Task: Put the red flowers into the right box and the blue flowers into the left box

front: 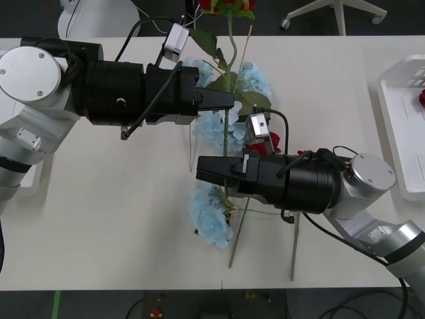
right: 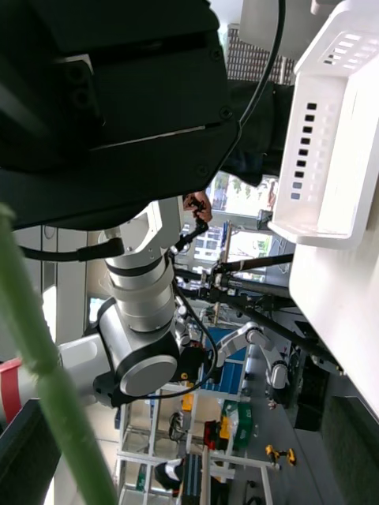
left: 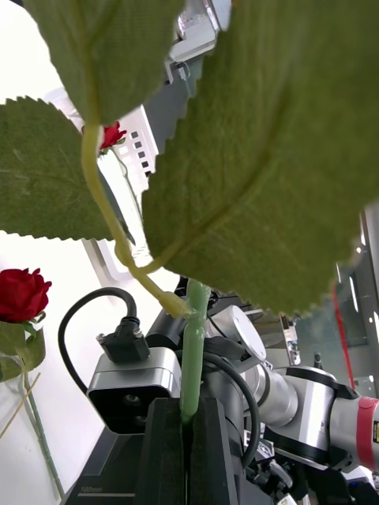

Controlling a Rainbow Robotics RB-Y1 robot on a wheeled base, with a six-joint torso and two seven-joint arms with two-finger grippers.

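My left gripper hangs over the middle of the table, shut on the green stem of a red flower whose bloom reaches past the far edge. Its broad leaves hang close to the left wrist camera. Just in front of it, my right gripper is open, and a green stem runs beside one finger. Blue flowers lie in a heap under both grippers, with another red flower among them. The right box holds a red flower. The left box shows in the right wrist view.
Long thin stems stick out toward the table's front edge. The two arms are close together over the flower heap. Office chair legs stand on the floor beyond the table.
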